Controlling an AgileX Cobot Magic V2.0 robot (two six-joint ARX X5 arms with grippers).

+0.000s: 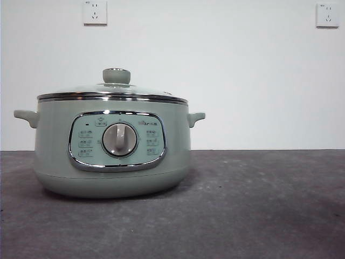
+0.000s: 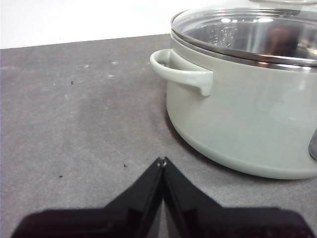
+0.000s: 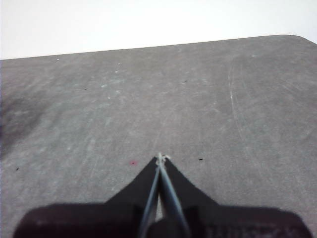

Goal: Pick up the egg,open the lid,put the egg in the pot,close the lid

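The big gray table (image 1: 259,205) is flat and rough, with little scratches and dark specks. Behind it is a plain white wall (image 1: 242,75) with two white sockets (image 1: 95,12) up high.

The pot (image 1: 110,145) is round, smooth and pale green. It sits on the table with a shiny silver frame around its buttons and a round dial (image 1: 119,139) in the middle. In the left wrist view it stands ahead of the left gripper (image 2: 161,161) and off to one side, not touching it. One curved side handle (image 2: 181,73) sticks out toward the bare table.

The lid (image 1: 112,91) is see-through glass with a shiny rim and a green knob (image 1: 116,75). It rests on the pot, closed.

The left gripper's black jaws are pressed together and hold nothing. The right gripper (image 3: 161,158) is squeezed together too, empty, over bare table.

No egg can be seen.
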